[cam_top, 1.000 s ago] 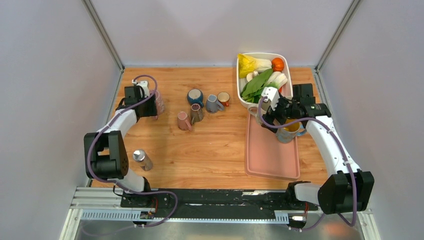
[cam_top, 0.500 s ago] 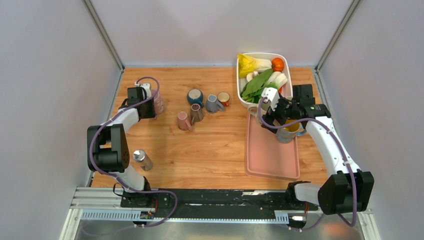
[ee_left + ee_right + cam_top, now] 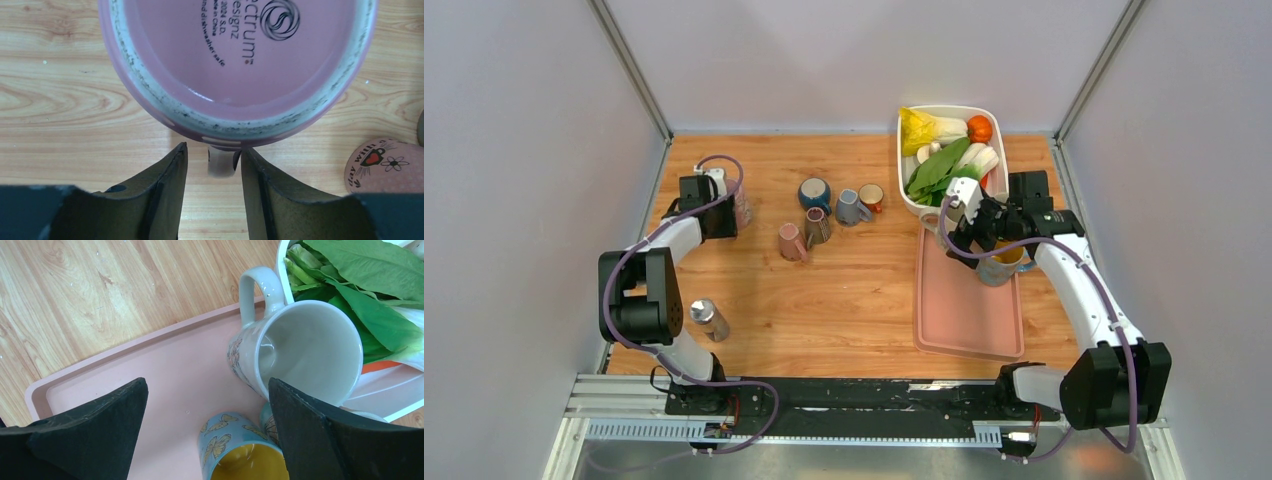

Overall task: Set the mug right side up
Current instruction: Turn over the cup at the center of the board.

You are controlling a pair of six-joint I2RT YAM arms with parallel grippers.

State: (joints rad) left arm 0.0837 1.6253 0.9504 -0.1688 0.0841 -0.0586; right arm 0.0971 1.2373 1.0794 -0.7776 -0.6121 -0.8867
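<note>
The pink mug (image 3: 742, 205) stands upside down at the back left of the wooden table. In the left wrist view its printed base (image 3: 235, 65) faces the camera and its pale handle (image 3: 222, 162) points toward me. My left gripper (image 3: 214, 155) is open only a little; the handle lies between the fingers, close to the right one, with a gap on the left. My right gripper (image 3: 207, 390) hangs wide open over the pink tray (image 3: 964, 310), holding nothing. A blue butterfly mug (image 3: 235, 450) sits below its jaws.
An upright white mug (image 3: 305, 347) stands on the tray's far corner beside the white vegetable bin (image 3: 904, 180). Several small mugs (image 3: 817, 226) cluster mid-table. A silver shaker (image 3: 707, 318) lies near the left arm. A pink heart-printed mug (image 3: 382, 165) sits right of the pink mug.
The left arm's elbow swung slightly right and its wrist settled at the pink mug. The right gripper stayed in place.
</note>
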